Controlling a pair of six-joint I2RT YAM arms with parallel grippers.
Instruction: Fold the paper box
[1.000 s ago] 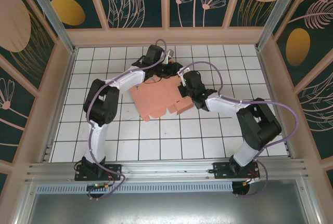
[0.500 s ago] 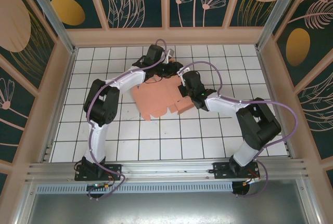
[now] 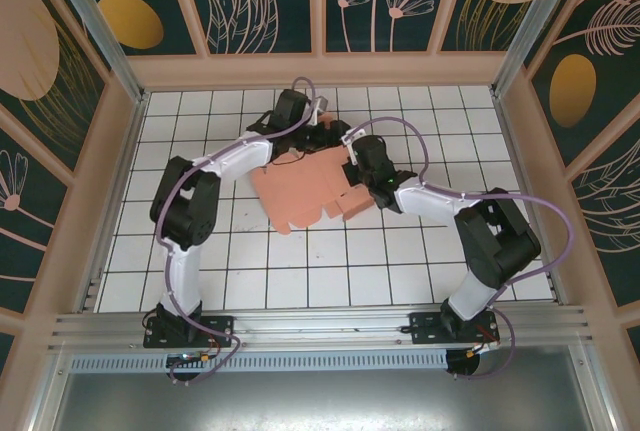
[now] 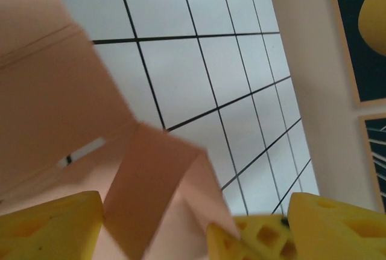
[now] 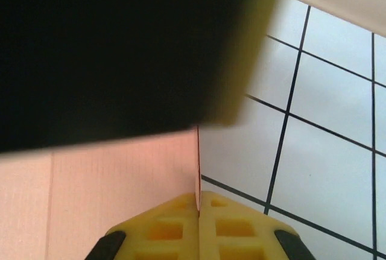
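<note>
Mid-table on the white tiled table (image 3: 400,251), the paper box (image 3: 300,196) is lying mostly flat as a die-cut sheet. The left gripper (image 3: 322,138) is sitting at the sheet's far edge, fingers (image 4: 48,227) spread wide around a raised flap. The right gripper (image 5: 198,202) is pinching the card's right edge, jaws fully together.

Paper box (image 3: 300,194) on tiled table (image 3: 400,251)

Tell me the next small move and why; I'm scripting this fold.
Probably lift the right end effector and swing it inward to raise that wall: it is shut on the right edge of the paper box, while most of the sheet lies flat.
</note>
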